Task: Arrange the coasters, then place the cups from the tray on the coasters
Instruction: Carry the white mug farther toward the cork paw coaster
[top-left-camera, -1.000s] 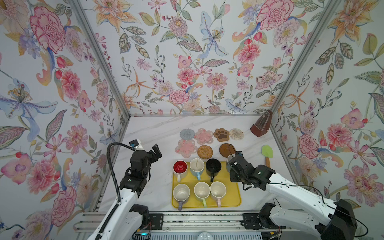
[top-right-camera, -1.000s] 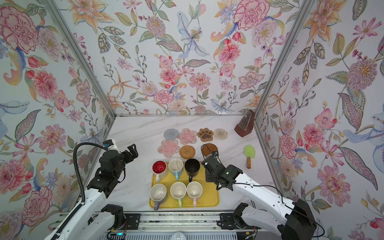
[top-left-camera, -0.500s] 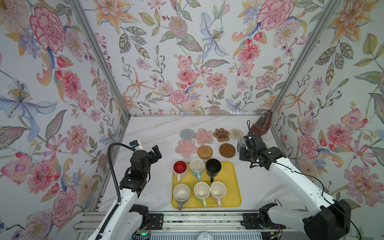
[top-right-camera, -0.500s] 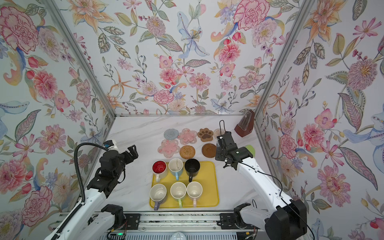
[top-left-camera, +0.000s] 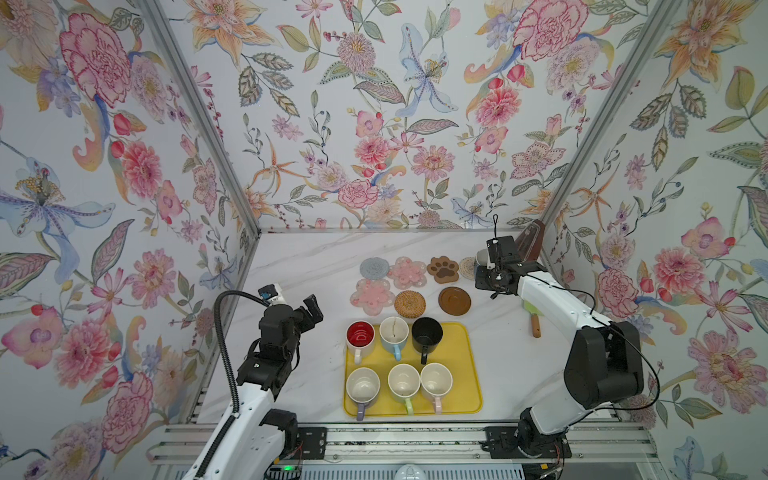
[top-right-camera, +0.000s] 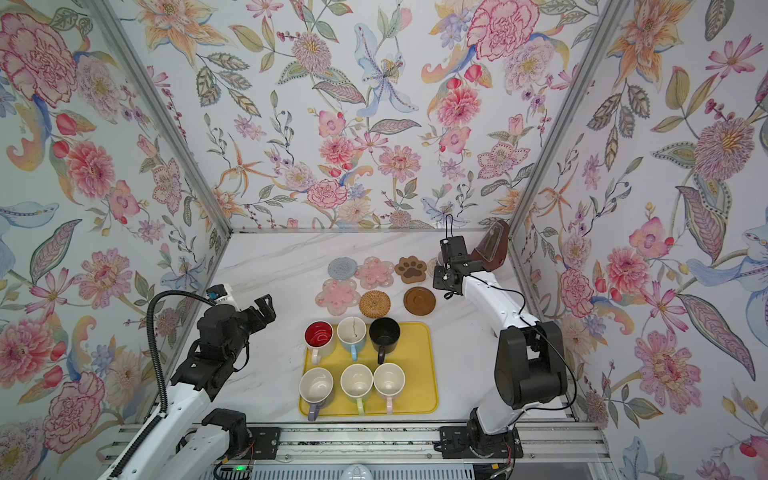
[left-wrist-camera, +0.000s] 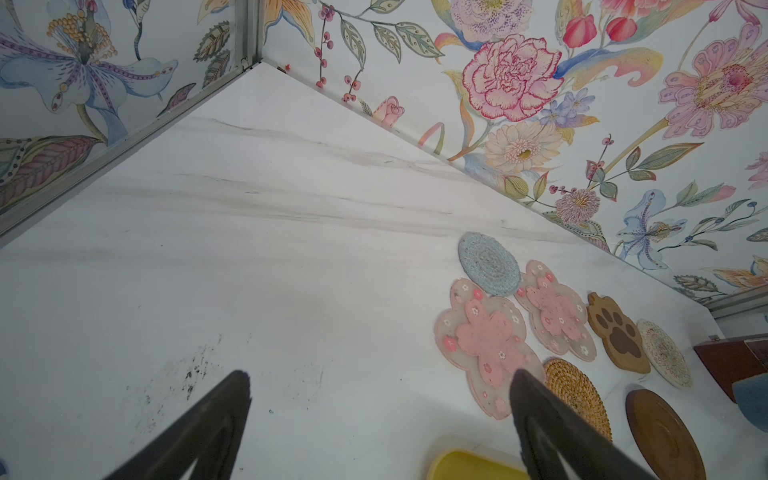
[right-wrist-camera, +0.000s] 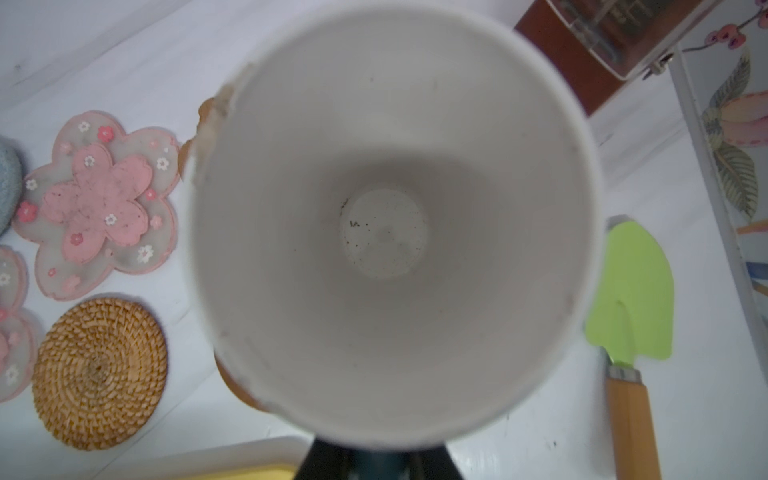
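Two things — metronome (top-right-camera: 490, 248), spatula (right-wrist-camera: 631, 291) — near held cup (right-wrist-camera: 386, 216).

Definitely looked like a robotics lab test cell, not anybody's real kitchen. The floral wallpaper (top-left-camera: 374, 104) was stuck on flat panels boxing in three sides, with bare aluminium posts (top-left-camera: 200, 116) running up the corners. The marble-look bench (top-left-camera: 311, 266) sat hemmed in by those panels. A white-and-black left arm (top-left-camera: 257, 374) and right arm (top-left-camera: 552, 307) were bolted to a slotted metal rail (top-left-camera: 395, 436) along the front edge. A thick black cable (top-left-camera: 224, 332) looped off the left one, and a little green status light (top-left-camera: 286, 468) glowed below the rail.
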